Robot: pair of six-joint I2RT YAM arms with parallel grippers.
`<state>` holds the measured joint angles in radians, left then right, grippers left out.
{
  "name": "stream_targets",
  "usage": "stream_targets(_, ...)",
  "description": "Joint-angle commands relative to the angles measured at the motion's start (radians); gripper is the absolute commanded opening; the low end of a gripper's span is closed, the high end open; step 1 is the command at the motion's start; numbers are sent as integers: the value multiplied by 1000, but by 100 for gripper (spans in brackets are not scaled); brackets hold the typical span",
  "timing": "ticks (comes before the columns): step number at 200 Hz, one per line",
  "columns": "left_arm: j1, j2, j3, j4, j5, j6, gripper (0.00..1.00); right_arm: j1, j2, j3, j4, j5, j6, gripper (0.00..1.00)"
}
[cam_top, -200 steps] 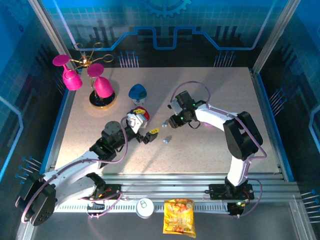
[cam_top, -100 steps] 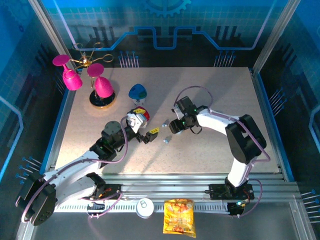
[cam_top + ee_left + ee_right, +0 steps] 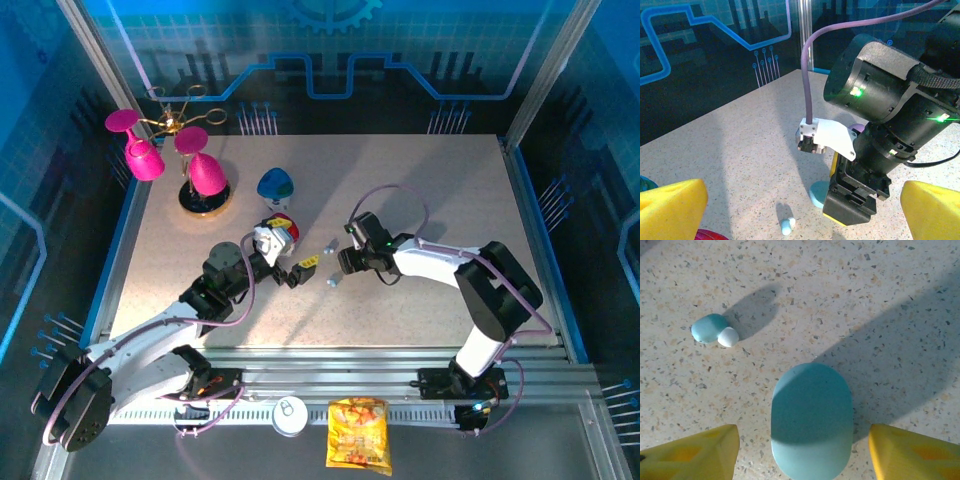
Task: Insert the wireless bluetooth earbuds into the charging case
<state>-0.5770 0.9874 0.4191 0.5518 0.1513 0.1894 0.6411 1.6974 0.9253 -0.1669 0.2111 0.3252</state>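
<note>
The charging case [image 3: 811, 420] is a closed teal pebble lying flat on the speckled table. My right gripper [image 3: 802, 455] hangs straight over it, open, with a yellow fingertip on each side and a gap to the case on both. A pale blue-grey earbud [image 3: 714, 330] lies loose beyond the case. From above, the right gripper [image 3: 343, 262] covers the case, and two earbuds [image 3: 333, 281] [image 3: 330, 243] lie beside it. My left gripper [image 3: 298, 272] rests just left of them, open and holding nothing. In its wrist view the left gripper [image 3: 802, 210] faces the case [image 3: 819, 195] and an earbud [image 3: 787, 226].
A red round object [image 3: 281, 226] sits behind the left gripper, and a blue-and-white one [image 3: 276, 185] farther back. Pink glasses on a gold stand [image 3: 190, 165] fill the back left corner. A snack bag [image 3: 358, 435] and a can [image 3: 291, 415] lie below the table's front rail.
My right gripper has come toward the near edge and down over the teal case, and its jaws stand wider than a second ago. The left arm has not moved.
</note>
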Motion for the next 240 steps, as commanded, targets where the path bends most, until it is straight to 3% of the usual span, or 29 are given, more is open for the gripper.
stream_targets(1, 7, -1, -2, 25, 12, -11, 99, 8, 35, -15, 29, 23, 8, 64)
stream_targets(38, 7, 4, 2, 26, 14, -10, 99, 7, 74, -8, 30, 8, 5, 58)
stream_targets(85, 7, 0, 2, 19, 11, -6, 99, 8, 72, -3, 12, 14, -5, 34)
stream_targets(135, 8, -9, 19, -9, 22, -23, 99, 11, -126, -37, -7, -52, -144, 22)
stream_targets(168, 9, -9, 54, -61, 113, -26, 99, -5, -343, -40, -83, -261, -306, 20)
stream_targets(205, 7, -3, 130, -192, 372, 37, 99, -40, -527, 23, -292, -530, -437, 20)
stream_targets(240, 6, 10, 171, -233, 516, 49, 99, -44, -617, 86, -426, -720, -512, 20)
